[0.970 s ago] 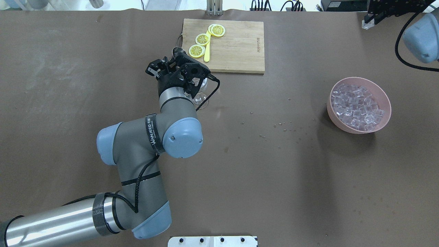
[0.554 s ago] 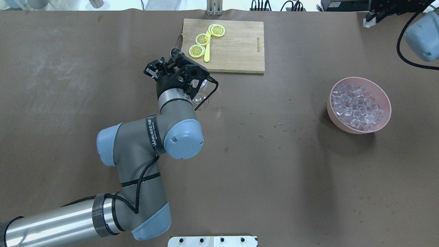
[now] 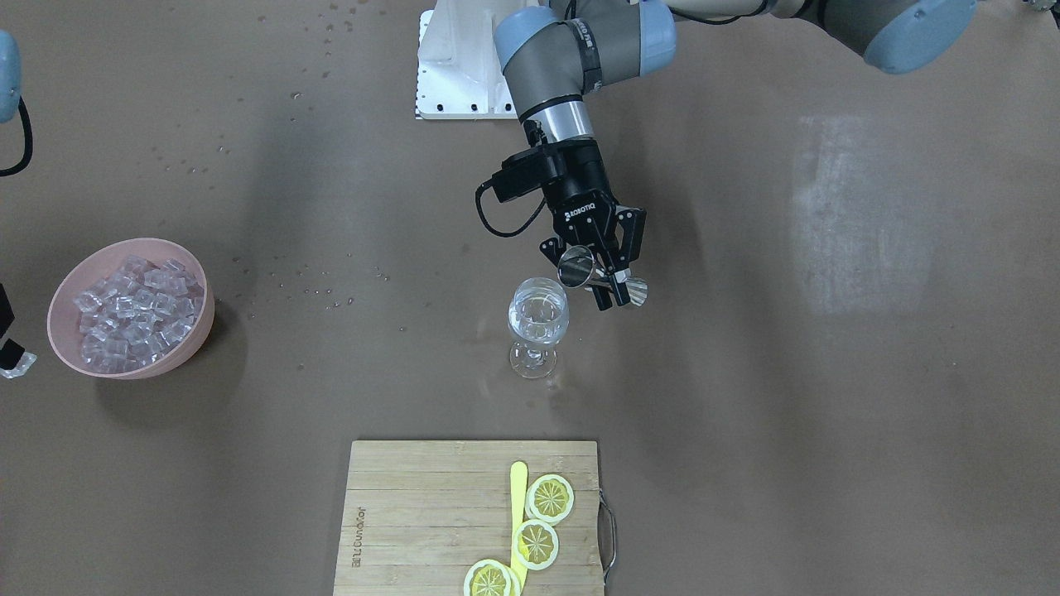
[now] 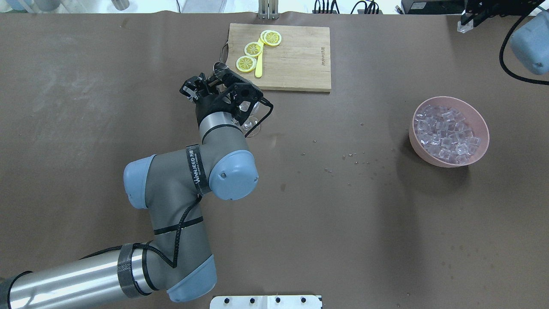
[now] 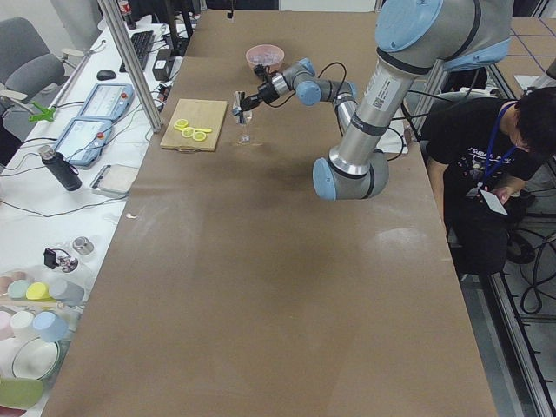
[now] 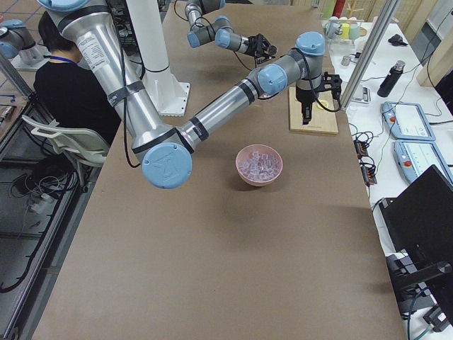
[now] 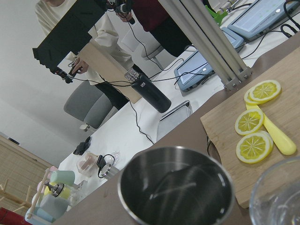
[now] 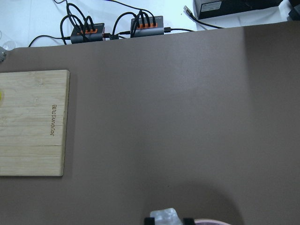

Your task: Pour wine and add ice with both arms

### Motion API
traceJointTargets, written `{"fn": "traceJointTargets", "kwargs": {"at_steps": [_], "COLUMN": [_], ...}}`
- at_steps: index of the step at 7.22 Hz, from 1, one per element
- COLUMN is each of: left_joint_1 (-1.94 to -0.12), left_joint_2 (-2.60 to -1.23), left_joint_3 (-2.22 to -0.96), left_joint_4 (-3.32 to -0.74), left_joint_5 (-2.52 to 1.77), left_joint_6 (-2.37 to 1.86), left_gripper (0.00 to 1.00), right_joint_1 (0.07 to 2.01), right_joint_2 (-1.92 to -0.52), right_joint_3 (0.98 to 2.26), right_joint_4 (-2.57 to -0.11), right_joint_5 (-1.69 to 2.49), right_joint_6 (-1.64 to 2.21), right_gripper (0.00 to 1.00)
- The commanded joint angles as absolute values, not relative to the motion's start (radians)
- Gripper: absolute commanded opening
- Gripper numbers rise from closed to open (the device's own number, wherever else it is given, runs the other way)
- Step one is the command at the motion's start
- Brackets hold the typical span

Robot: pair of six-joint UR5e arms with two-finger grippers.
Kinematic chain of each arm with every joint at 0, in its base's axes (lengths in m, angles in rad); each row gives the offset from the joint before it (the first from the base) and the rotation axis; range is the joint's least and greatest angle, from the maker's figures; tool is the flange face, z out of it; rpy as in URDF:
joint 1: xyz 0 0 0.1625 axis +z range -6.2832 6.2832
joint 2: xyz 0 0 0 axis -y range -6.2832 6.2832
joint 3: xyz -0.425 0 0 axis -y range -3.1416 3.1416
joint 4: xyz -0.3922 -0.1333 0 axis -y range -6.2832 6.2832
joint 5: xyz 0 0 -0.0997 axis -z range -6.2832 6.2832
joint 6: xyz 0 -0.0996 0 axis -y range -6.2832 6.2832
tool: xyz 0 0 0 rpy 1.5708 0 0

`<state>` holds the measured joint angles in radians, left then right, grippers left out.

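My left gripper [image 3: 607,281] is shut on a small steel measuring cup [image 3: 578,268], held tilted on its side just beside the rim of the wine glass [image 3: 538,319]. The glass stands upright on the table with clear contents. In the left wrist view the cup's [image 7: 176,187] inside looks empty, with the glass rim [image 7: 279,197] at the lower right. In the overhead view the left gripper [image 4: 206,86] partly covers the glass [image 4: 251,118]. My right gripper [image 4: 465,20] is at the far right corner, shut on one ice cube [image 8: 161,216]. More ice [image 4: 446,128] fills a pink bowl [image 4: 433,161].
A wooden cutting board [image 4: 300,56] beyond the glass carries several lemon slices [image 4: 253,48] and a yellow tool. Small droplets or crumbs [image 4: 351,156] speckle the table between glass and bowl. A seated person [image 5: 486,165] is behind the robot base.
My left wrist has barely moved with the steel cup. My right gripper has drifted further toward the far right corner with its ice cube.
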<state>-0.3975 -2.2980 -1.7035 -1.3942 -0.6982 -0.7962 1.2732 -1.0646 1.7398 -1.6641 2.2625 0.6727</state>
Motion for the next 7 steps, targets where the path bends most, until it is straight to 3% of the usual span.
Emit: {"fn": "traceJointTargets", "kwargs": {"at_steps": [1, 7], "left_joint_1": [-0.397, -0.379], "left_joint_2": [-2.301, -2.327], "left_joint_3": [-1.704, -1.703], "left_joint_4": [-1.387, -1.295], "left_joint_5": [-0.696, -0.676], "left_joint_6": [-0.796, -0.773], "left_gripper": [0.09, 0.08], "right_joint_1": [1.282, 1.298], "right_joint_2": [-1.065, -1.055], "right_joint_3": [1.740, 1.727], "right_joint_4": [-1.664, -1.683], "right_joint_5": [2.273, 2.295], "right_joint_6": [0.673, 0.673], "right_gripper": [0.00, 0.00]}}
